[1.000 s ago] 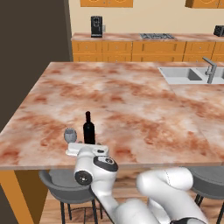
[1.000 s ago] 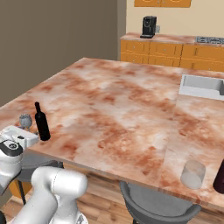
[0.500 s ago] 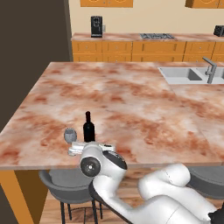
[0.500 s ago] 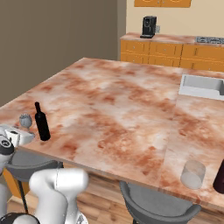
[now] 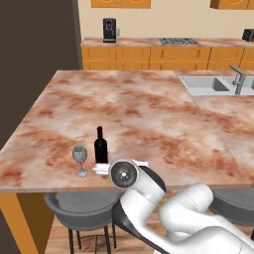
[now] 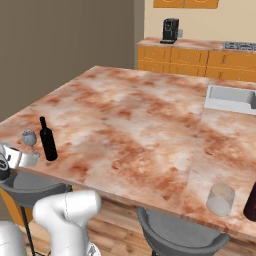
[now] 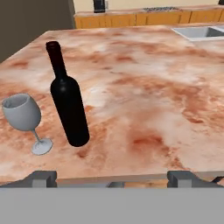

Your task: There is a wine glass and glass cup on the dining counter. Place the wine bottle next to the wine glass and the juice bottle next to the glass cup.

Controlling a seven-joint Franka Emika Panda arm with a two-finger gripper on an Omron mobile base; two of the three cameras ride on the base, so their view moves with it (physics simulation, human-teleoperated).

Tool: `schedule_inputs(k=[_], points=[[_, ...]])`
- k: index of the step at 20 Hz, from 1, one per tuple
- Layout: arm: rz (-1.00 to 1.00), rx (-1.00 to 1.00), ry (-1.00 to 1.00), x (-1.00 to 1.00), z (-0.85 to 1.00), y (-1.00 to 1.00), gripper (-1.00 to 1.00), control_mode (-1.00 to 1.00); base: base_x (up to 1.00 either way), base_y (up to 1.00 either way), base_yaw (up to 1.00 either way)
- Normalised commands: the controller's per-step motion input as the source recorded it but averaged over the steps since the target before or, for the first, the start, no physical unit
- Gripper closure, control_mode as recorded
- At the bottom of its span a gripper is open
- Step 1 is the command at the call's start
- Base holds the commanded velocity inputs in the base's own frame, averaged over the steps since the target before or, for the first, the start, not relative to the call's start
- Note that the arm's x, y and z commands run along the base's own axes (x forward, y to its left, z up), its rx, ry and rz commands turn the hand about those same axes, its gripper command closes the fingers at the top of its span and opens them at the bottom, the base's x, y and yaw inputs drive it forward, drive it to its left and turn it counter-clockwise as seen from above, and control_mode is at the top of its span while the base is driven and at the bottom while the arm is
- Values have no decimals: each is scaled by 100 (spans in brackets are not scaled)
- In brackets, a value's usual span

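The large reddish-brown marbled stone surface takes the middle of the left base view, with an inset steel sink at its upper right part. Near the front edge of this surface, in the lower left of the same view, the slim all-black wine bottle with a long narrow neck stands upright, and the small clear stemmed wine glass stands just beside it on the left, apart from it. In the hand view the black bottle is left of the centre and the glass is at the far left, a small gap between them. In the right base view the same pair is at the left edge of the frame, the bottle to the right of the glass. At the lower right of that view a short clear glass cup stands near the front edge of the surface, and just beside it, cut by the right border of the frame, there is a dark maroon bottle. The tool is at the bottom of the hand view, its two dark tips set wide apart and holding nothing, just in front of the edge of the surface. A black coffee machine stands on the far orange cabinet counter at the top of the left base view.
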Motion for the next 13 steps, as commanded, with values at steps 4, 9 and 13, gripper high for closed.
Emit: schedule_inputs(k=[4,9,13], points=[[1,0,2,-53,10,-50,-100,-100,0,0,0],[4,0,2,-51,12,-48,-100,-100,0,0,0],[9,3,6,-39,18,-49,-100,-100,0,0,0]])
